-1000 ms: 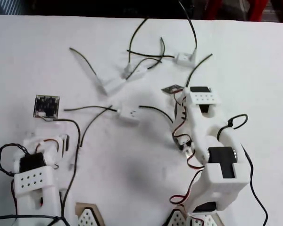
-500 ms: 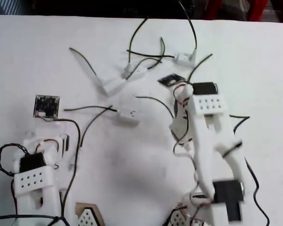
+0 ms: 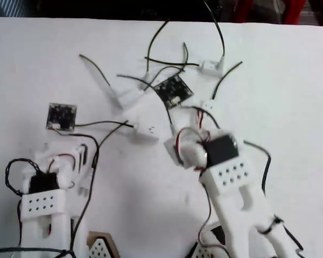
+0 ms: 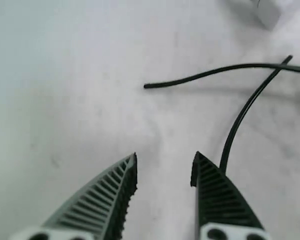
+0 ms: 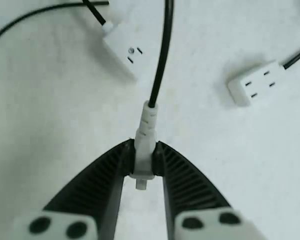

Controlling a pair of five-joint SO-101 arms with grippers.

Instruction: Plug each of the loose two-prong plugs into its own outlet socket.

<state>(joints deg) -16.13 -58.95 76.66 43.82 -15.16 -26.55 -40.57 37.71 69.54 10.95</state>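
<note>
A white tabletop (image 3: 290, 107) seen from above, strewn with black cords and small white outlet blocks. Every place here is given from the single outlet socket (image 3: 145, 129) near the middle.

Well to the left of that socket, and nearer the robot's base, stands the left arm (image 3: 40, 199). The left gripper (image 4: 165, 162) hangs over bare tabletop, its fingers (image 4: 115, 200) moderately spread with nothing between them. A loose cord end (image 4: 146, 86) lies ahead of them, and a second cord (image 4: 237, 125) passes just beside one finger (this arm is probably parked ready, perhaps to steady a socket).

Just to the right of the socket is the right arm (image 3: 226, 172). The right gripper (image 5: 144, 144) has its fingers closed tight on a white two-prong plug (image 5: 146, 125), pinching the body from both sides. The plug's tapered collar and its lead (image 5: 162, 60) stick out beyond the fingertips and run on past the socket, which lies near, ahead and slightly aside, not touching. Gripping the body likely keeps the plug from swivelling. The cord end leads, so the prongs seem to face back toward the wrist and would need turning.

Farther right of the socket, well apart, a double outlet socket (image 5: 252, 82) lies face up.
</note>
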